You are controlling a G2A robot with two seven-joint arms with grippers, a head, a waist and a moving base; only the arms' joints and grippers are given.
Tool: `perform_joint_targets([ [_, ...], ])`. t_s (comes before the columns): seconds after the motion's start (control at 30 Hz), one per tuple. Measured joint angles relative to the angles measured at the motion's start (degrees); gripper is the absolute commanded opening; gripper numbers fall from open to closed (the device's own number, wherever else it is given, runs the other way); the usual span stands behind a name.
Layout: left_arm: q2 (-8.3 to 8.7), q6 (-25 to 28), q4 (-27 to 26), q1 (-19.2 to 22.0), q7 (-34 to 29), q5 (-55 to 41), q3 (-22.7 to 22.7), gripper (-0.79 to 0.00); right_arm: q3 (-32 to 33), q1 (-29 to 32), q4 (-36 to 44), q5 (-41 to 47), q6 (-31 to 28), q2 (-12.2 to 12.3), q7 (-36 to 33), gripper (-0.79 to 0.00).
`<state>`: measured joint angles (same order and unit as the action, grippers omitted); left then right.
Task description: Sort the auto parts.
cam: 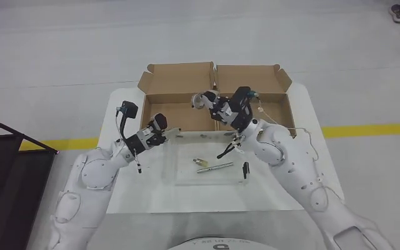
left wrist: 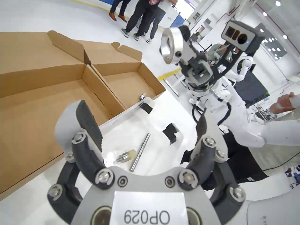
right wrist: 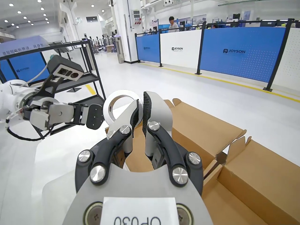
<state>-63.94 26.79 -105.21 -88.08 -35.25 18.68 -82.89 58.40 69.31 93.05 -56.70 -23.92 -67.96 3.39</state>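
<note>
Metal ring (cam: 199,100), a bright machined collar with a wide bore and a small side hole, is hanging clear of the surface in the right end effector (right wrist: 140,104). The jaws are pinching one side of its rim and standing almost together, so the ring is sitting on edge beyond the fingertips (right wrist: 152,108). In the top view it is hovering above the left cardboard box (cam: 175,117), close to the wall shared with the right cardboard box (cam: 275,107); both are lying open with flaps raised. The left end effector (left wrist: 143,113) is gaping wide and carrying nothing, near the left box's front wall. Nearer the robot, a clear tray (cam: 181,172) is resting on the white surface (cam: 144,194) and holding a steel rod (cam: 215,167), a short stud-ended cylinder (cam: 200,162) just beside it, and a black clip (cam: 245,169) apart from both.

Step in hand, as judged: passing the ring to the left end effector. Doing this well is likely calling for bringing the ring fully between the open left jaws, then closing them on it before the right jaws are parting, since a ring released too early from height is apt to fall. The narrow rim grip is looking slip-prone, so slow wrist motion is advisable.
</note>
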Motion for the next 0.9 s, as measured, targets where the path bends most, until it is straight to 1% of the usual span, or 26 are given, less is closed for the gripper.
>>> perform_joint_targets([
  [0.23, -0.13, -4.36, -2.37, 0.12, 2.69, 2.13, 1.41, 0.000, -3.17, -1.44, -0.32, -2.37, 0.83, -0.90, -1.55, -0.785],
  [0.4, -0.17, -6.17, -2.43, 0.60, 2.59, 1.91, 2.47, 0.000, -4.85, -2.41, -1.00, -3.22, 1.08, -1.50, -2.21, -0.785],
  [0.43, -0.17, -6.44, -2.30, 0.80, 2.41, 1.52, 2.57, -0.006, -5.11, -2.67, -1.24, -3.47, 1.31, -1.63, -2.32, -0.785],
  [0.47, -0.16, -6.64, -2.22, 0.92, 2.31, 1.29, 2.60, -0.031, -5.29, -2.84, -1.42, -3.63, 1.44, -1.72, -2.38, -0.785],
  [0.63, -0.08, -7.22, -2.28, 1.27, 1.46, -0.10, 2.90, -0.080, -6.11, -3.67, -2.27, -4.72, 2.30, -2.22, -2.72, -0.785],
  [0.9, -0.01, -8.99, -2.52, 2.02, 1.55, 0.02, 3.40, -0.166, -8.05, -4.30, -3.04, -5.18, 1.28, -3.00, -2.78, -0.785],
])
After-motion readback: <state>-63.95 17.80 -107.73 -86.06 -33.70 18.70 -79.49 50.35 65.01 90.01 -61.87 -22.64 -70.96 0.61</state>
